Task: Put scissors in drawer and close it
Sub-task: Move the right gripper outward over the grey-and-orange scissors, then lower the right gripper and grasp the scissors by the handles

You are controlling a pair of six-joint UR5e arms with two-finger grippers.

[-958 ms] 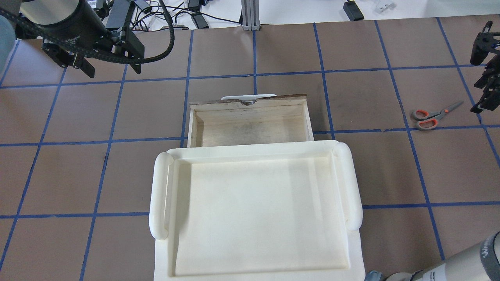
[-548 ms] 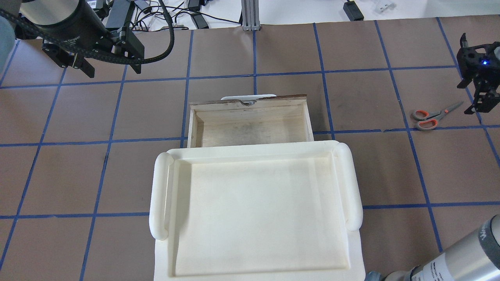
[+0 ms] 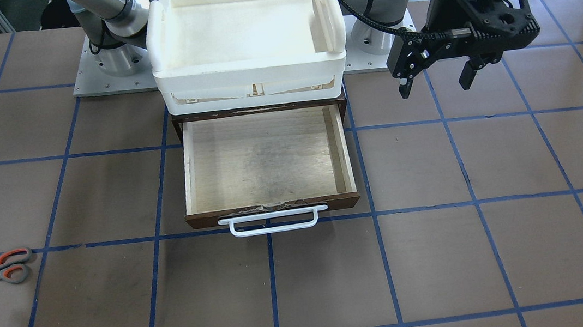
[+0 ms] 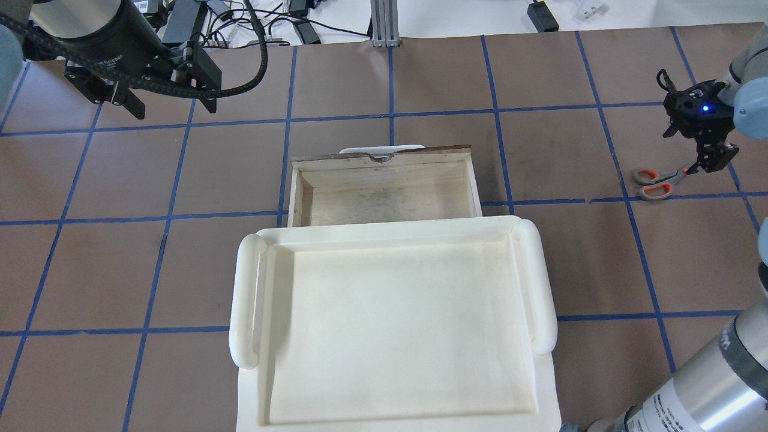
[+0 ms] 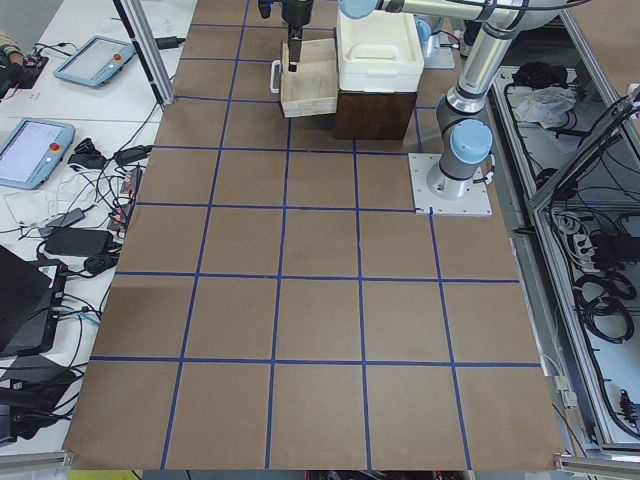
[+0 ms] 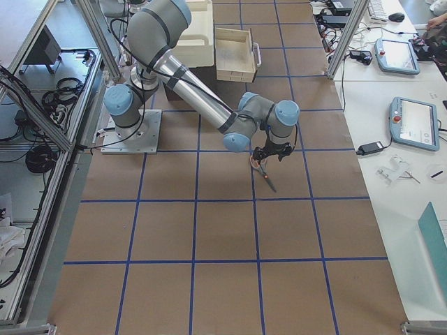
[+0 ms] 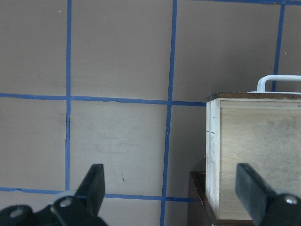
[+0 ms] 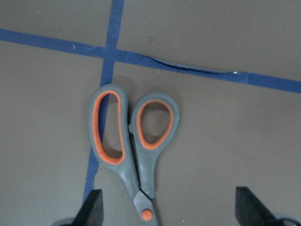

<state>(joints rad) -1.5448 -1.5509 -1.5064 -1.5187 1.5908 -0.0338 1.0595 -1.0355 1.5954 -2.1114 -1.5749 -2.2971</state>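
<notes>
- Tray (image 4: 390,336) sitting over drawer's back end.
- Drawer (image 4: 384,192) standing pulled open.
- Left gripper (image 3: 435,87) hovering at drawer's 10 o'clock, overhead view. Fingers spread wide, gripping nothing.
- Right gripper (image 8: 169,211) hanging over scissors (image 4: 671,178), fingers wide apart, straddling pivot, seemingly not touching.
- Scissors lying flat on table (image 4: 600,270) at drawer's 3 o'clock, well apart.

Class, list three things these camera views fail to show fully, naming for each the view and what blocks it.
1. Blades of the scissors: in the right wrist view the bottom edge cuts them off. In the overhead view the right gripper covers their tips.
2. Back end of the drawer: in the overhead view it lies under the white tray.
3. Right gripper: in the front-facing view the left edge cuts most of it off.
</notes>
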